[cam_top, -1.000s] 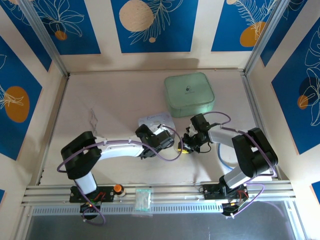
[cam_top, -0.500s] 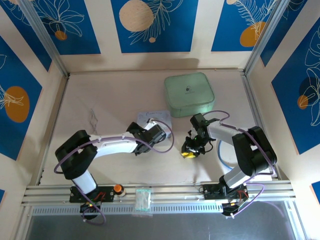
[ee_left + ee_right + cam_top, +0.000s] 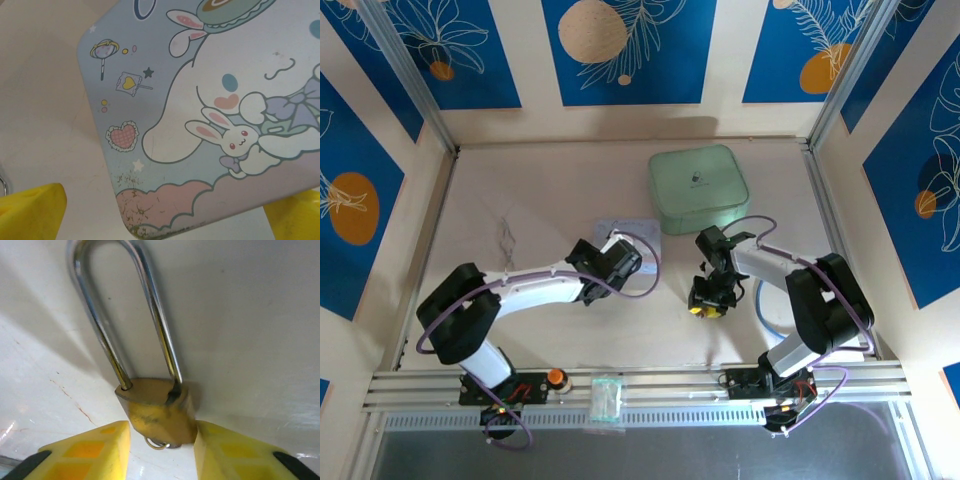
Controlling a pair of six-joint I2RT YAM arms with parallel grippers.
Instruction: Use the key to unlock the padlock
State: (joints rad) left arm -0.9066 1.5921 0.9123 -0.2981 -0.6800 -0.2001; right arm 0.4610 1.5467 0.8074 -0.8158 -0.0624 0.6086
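The brass padlock point(image 3: 157, 410) lies on the table with its long silver shackle point(image 3: 150, 310) pointing away from the wrist. My right gripper point(image 3: 161, 452) is opening around the padlock, its yellow fingers point(image 3: 235, 452) flanking the body. From above, that gripper point(image 3: 705, 300) is at centre right. A small metal ring point(image 3: 159, 444) peeks from under the padlock's bottom end, and the key itself cannot be made out. My left gripper point(image 3: 618, 262) stands open over the near corner of the pale blue cartoon tin point(image 3: 210, 100), fingers point(image 3: 30, 210) wide apart and holding nothing.
A mint-green square box point(image 3: 698, 188) sits at the back, right of centre. The cartoon tin point(image 3: 634, 230) lies between it and the left gripper. Thin silver forceps point(image 3: 507, 235) lie at the left. A small clear packet point(image 3: 607, 397) rests on the front rail.
The left gripper has drawn back to the upper left, away from the padlock, and now hangs over the tin. The right gripper with the padlock has shifted slightly toward the near edge.
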